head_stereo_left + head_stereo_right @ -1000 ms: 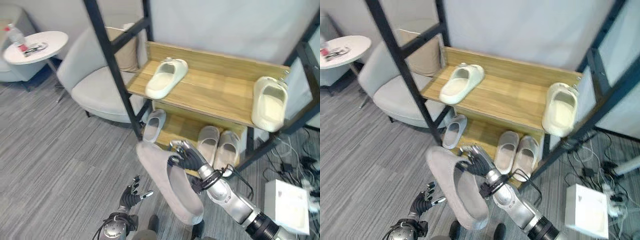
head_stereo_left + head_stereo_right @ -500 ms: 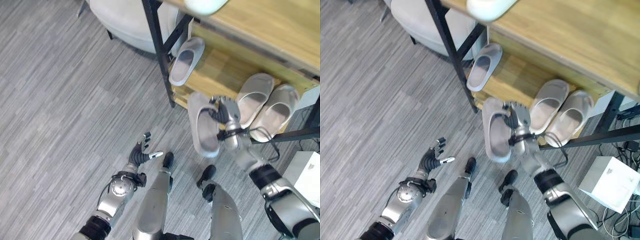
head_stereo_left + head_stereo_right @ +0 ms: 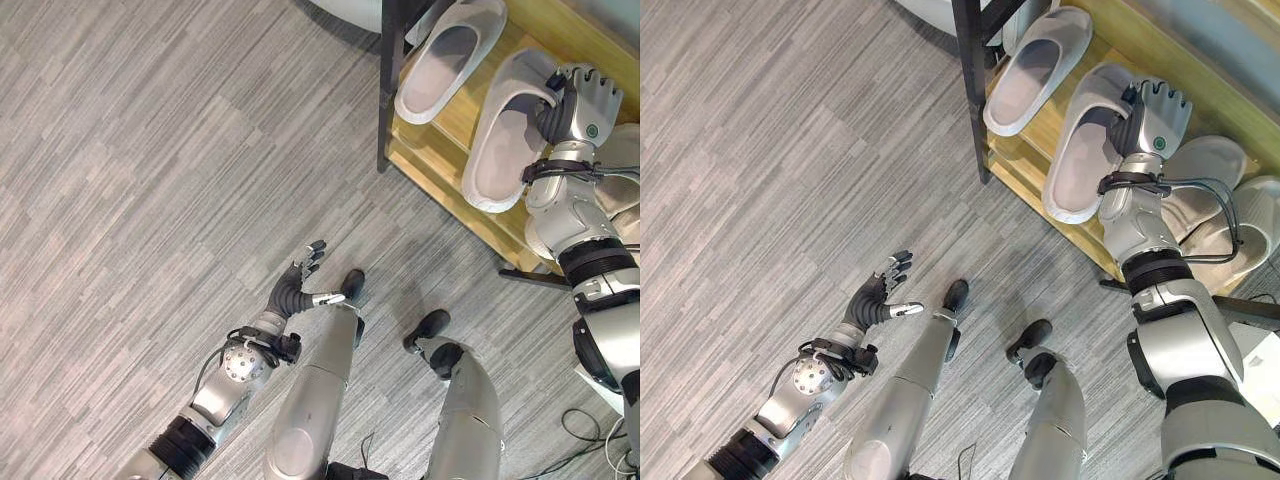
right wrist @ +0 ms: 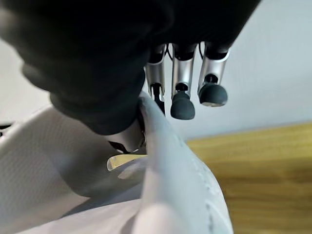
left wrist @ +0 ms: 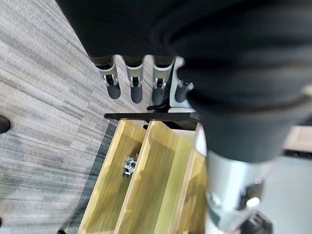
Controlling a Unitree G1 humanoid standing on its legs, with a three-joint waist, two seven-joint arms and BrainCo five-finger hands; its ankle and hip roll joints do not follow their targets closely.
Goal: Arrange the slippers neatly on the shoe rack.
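Observation:
My right hand (image 3: 1155, 115) is shut on the side rim of a grey slipper (image 3: 1080, 155), the thumb pinching the rim (image 4: 161, 146) from inside. The slipper is over the lower wooden shelf (image 3: 440, 150) of the shoe rack, its heel end at the shelf's front edge. I cannot tell whether it rests on the wood. A matching grey slipper (image 3: 1035, 70) lies on the same shelf just to its left. Two more pale slippers (image 3: 1210, 165) lie side by side to its right, partly behind my arm. My left hand (image 3: 295, 290) hangs open low over the floor.
A black rack post (image 3: 975, 90) stands at the shelf's left front corner, close to the left slipper. Grey striped floor (image 3: 150, 150) spreads to the left of the rack. The rack's wooden boards (image 5: 146, 185) appear past my left hand's fingers in the left wrist view.
The camera has tipped further down. My right hand has carried the grey slipper from in front of the rack to the lower shelf, beside the lone slipper. The left hand stays low and open.

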